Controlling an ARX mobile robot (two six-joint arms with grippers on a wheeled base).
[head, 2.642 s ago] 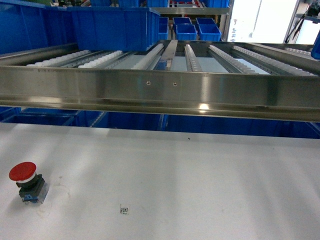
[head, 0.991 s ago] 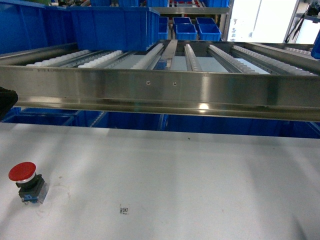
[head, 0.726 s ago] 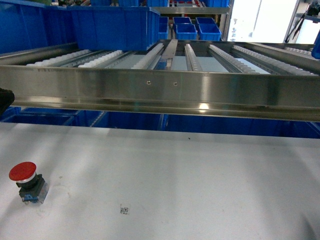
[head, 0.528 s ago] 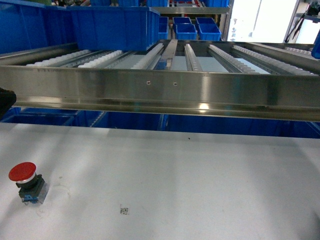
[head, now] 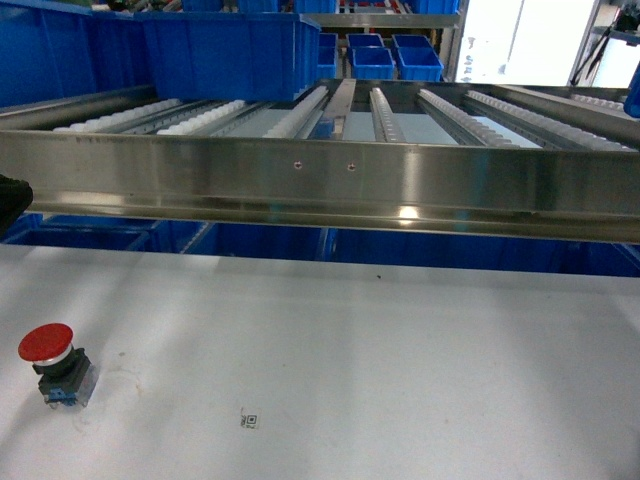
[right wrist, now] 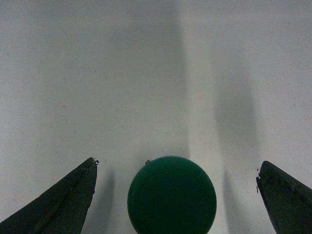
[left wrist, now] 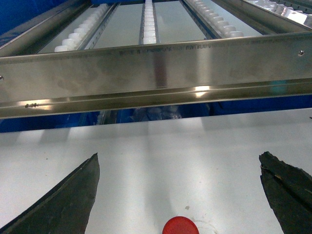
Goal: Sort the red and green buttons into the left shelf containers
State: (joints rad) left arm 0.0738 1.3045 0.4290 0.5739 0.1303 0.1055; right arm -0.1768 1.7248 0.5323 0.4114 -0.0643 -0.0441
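Observation:
A red button (head: 45,358) with a mushroom cap stands upright on the white table at the front left; its cap (left wrist: 180,226) shows at the bottom edge of the left wrist view. My left gripper (left wrist: 179,156) is open above and beyond it, fingers (left wrist: 63,204) wide apart and empty. A green button (right wrist: 171,197) sits on the table between the open fingers (right wrist: 63,202) of my right gripper (right wrist: 176,163), touching neither. Large blue containers (head: 225,50) stand on the roller shelf at the upper left. The green button is out of the head view.
A steel shelf rail (head: 320,185) crosses above the table's far edge, with roller tracks (head: 385,115) behind it. More blue bins (head: 100,235) sit below the shelf. Small blue trays (head: 385,58) stand far back. A black part of my left arm (head: 8,205) shows at the left edge.
A black part of the left arm has come into the head view at the left edge. The red button has not moved.

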